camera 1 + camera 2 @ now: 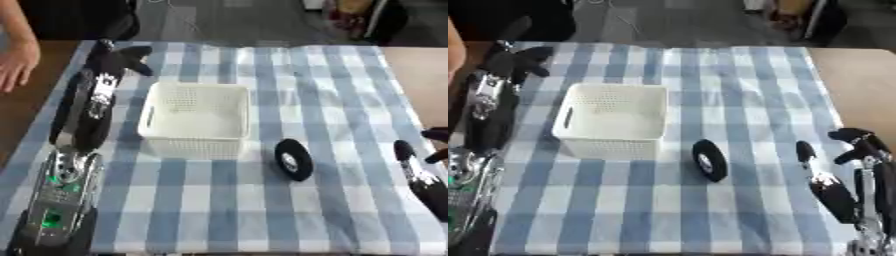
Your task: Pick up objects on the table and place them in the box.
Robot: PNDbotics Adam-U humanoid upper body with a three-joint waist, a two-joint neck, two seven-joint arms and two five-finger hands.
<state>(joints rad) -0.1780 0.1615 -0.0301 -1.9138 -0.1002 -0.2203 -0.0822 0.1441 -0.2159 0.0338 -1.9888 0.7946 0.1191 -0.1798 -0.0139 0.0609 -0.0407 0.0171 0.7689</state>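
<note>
A white perforated basket (197, 117) stands on the checked cloth, left of centre, and nothing shows inside it. A black wheel with a pale hub (293, 159) stands on its rim just off the basket's front right corner. My left arm reaches up along the basket's left side. Its hand (118, 59) hovers past the basket's far left corner, fingers relaxed, holding nothing. My right hand (826, 187) is low at the right edge, to the right of the wheel and apart from it. It is open with its fingers (855, 140) pointing left.
The blue and white checked cloth (332, 90) covers the table, with bare brown wood (420, 70) beyond it on the right and left. My left forearm (66, 190) fills the lower left corner.
</note>
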